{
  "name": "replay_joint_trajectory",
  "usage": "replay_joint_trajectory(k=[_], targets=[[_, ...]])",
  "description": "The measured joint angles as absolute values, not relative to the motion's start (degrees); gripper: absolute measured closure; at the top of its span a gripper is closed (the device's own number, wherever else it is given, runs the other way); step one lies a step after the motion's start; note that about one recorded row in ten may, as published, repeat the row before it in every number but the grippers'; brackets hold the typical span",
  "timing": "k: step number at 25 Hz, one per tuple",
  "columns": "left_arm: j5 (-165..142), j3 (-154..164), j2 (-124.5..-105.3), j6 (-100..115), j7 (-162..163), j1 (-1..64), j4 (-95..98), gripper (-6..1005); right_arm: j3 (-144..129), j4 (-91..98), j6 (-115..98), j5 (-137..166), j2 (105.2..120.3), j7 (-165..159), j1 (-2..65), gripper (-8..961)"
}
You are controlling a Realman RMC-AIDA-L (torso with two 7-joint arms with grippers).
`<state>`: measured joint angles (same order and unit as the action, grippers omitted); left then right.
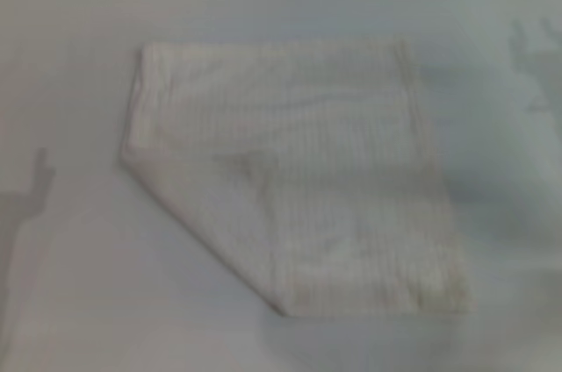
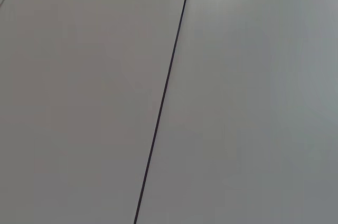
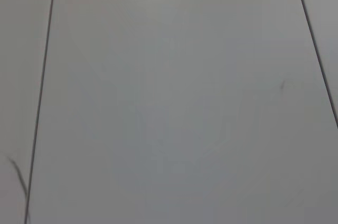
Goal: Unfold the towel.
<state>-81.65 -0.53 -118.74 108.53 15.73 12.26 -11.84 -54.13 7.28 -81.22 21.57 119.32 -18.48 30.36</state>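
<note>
Towel mid-table, no grippers nearby

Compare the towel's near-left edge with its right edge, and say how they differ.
On the towel, the near-left edge runs diagonally across the table, while the right edge runs almost straight from far to near. The near-left edge looks rounded and thick, like a fold with a corner turned over; the right edge lies flat and thin. Both are the same cream cloth. Neither end effector is in view.
</note>
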Motion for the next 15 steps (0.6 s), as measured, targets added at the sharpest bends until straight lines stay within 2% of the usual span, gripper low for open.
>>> replay_joint_trajectory(k=[9,15], targets=[[-81.8,0.7,-118.73,109.2,15.7,12.2,-11.8,199,-54.9,7.5,-80.7,21.8,119.35,-23.1,30.9,537],[-81.8,1.9,-118.62,109.4,16.5,12.5,-11.7,199,-56.9,10.0,-79.8,25.0,118.79,-29.8,30.5,539]])
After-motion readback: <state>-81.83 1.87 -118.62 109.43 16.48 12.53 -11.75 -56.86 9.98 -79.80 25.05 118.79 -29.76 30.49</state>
